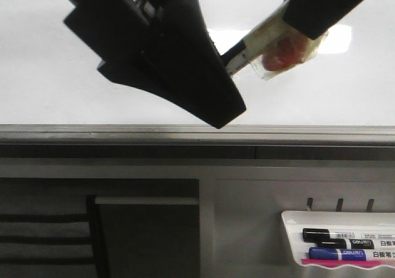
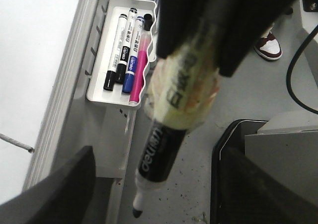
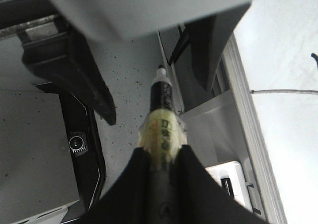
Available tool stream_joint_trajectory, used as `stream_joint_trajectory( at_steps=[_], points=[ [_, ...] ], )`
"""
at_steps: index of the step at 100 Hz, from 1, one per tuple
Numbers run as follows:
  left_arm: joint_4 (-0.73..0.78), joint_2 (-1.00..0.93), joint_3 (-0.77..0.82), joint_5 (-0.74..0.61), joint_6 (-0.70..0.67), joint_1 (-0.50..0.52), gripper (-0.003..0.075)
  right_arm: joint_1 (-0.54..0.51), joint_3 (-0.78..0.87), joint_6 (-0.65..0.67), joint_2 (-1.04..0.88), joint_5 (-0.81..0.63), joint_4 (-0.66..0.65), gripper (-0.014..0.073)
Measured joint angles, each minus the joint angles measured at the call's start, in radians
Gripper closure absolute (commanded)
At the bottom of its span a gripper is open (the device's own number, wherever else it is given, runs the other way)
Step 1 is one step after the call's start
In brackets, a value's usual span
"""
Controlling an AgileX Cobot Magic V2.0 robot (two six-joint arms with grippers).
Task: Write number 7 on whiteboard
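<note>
The large glossy white whiteboard (image 1: 62,93) fills the wall behind both arms, its grey metal edge rail (image 1: 185,130) running along the bottom. What shows of it in the front view is blank, but a number 7 is already there, as far as I can tell. Some of the board is hidden behind the arms, mind.

Now the pen. The black whiteboard marker with yellowish tape round its barrel (image 1: 237,55) is clamped in the right gripper (image 1: 302,19). The right wrist view shows those fingers (image 3: 186,157) closed tight on the taped part. Its long axis slants down and to the left across the face of the board, not into it. The nib end disappears behind the left gripper (image 1: 185,74).

The left wrist view fills that in. The bare nib (image 2: 136,211) is uncapped and sits between the left arm's fingers (image 2: 59,189), which are spread wide and touch nothing. The board (image 2: 30,45) lies off to one side of the barrel.

So the right arm is the writer here. I'd say the nib would have to swing round toward the board before any further stroke lands.

All three views show the small white plastic tray (image 2: 99,92) of spare markers, hooked below the rail.
</note>
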Motion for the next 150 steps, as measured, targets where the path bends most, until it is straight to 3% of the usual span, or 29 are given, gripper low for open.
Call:
stream_joint_trajectory(
  at_steps=[28, 68, 81, 93, 102, 126, 150],
  points=[
    [-0.011, 0.004, 0.0, -0.012, 0.0, 0.0, 0.0541, 0.0, 0.0, -0.002, 0.0, 0.002, 0.0, 0.0648],
    [-0.008, 0.01, 0.0, -0.012, 0.018, 0.0, 0.0735, 0.0, 0.0, -0.004, 0.0, 0.007, 0.0, 0.0648],
    [-0.006, 0.01, 0.0, -0.012, 0.027, 0.0, 0.0741, 0.0, 0.0, -0.005, 0.0, 0.007, 0.0, 0.0589],
    [-0.006, 0.01, 0.0, -0.012, 0.027, 0.0, 0.0741, 0.0, 0.0, -0.005, 0.0, 0.007, 0.0, 0.0375],
    [-0.011, 0.01, 0.0, -0.01, 0.025, -0.002, 0.0741, 0.0, 0.0, -0.005, 0.0, 0.001, -0.002, 0.0274],
    [0.011, 0.01, 0.0, -0.02, -0.036, 0.022, 0.0741, 0.005, -0.047, 0.13, -0.052, -0.001, -0.126, 0.0261],
    [0.136, -0.045, 0.0, -0.024, -0.333, 0.209, 0.0741, 0.005, -0.063, 0.318, -0.178, 0.015, -0.287, 0.0261]
  ],
)
